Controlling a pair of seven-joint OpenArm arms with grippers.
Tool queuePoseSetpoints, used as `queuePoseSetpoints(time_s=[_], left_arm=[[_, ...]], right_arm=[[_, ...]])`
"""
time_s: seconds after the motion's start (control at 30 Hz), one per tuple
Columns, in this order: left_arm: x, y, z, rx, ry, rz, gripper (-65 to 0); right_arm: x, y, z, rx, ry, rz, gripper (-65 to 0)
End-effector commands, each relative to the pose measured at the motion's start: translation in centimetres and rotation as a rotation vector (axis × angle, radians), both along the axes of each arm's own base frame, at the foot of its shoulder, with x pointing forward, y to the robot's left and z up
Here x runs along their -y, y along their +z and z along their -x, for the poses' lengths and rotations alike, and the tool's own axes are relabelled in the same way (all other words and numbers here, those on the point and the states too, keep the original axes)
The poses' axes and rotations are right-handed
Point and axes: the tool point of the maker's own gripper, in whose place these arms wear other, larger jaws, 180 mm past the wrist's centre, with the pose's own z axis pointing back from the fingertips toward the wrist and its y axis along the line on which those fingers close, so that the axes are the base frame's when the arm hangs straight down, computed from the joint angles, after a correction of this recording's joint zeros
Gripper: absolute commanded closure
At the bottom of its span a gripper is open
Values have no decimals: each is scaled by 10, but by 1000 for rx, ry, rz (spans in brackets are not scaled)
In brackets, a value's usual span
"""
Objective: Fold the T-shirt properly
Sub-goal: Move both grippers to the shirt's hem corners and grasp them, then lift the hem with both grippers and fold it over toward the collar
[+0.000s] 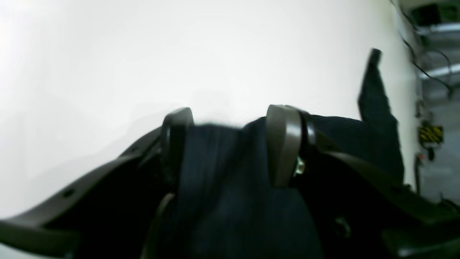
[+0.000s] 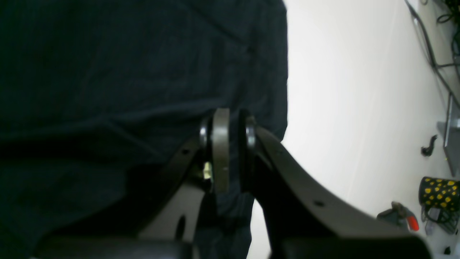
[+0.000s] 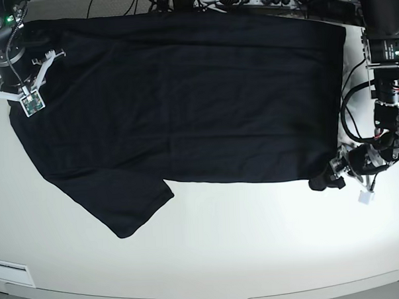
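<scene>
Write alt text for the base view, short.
Overhead view of a black T-shirt spread flat on a white table, one short sleeve pointing toward the near edge. The left claw sits at the shirt's near corner on the view's right; the right arm stands over the shirt's edge at far left, its claw tips hidden here.

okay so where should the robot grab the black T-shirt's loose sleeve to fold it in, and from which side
Grip the sleeve at its hem corner, coming from the bare table on the near side. That corner juts past the T-shirt body and lies flat on open surface, so fingers could likely slide under without bunching other cloth.
</scene>
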Motion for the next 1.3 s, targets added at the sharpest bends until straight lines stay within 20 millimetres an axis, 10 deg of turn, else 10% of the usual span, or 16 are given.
queuePoseSetpoints(time_s=[0.0,0.2,0.5,0.77,1.27], left_arm=[[-8,-18,21,-117,-53,-77,-335],[-19,-24,25,-190,15,-89,0],[-27,-30,27,-198,7,-152,0],[-27,-31,28,-203,5,-159,0],[-27,-31,30,-204,-5,-165,0]], right_arm=[[-1,12,-9,50,16,9,-91],[-4,34,-43,194,38,-39,-253],[61,22,-148,268,-159,-357,-319],[94,-46,-213,7,-391,-863,-319],[5,-87,-229,-193,-311,-1254,-312]])
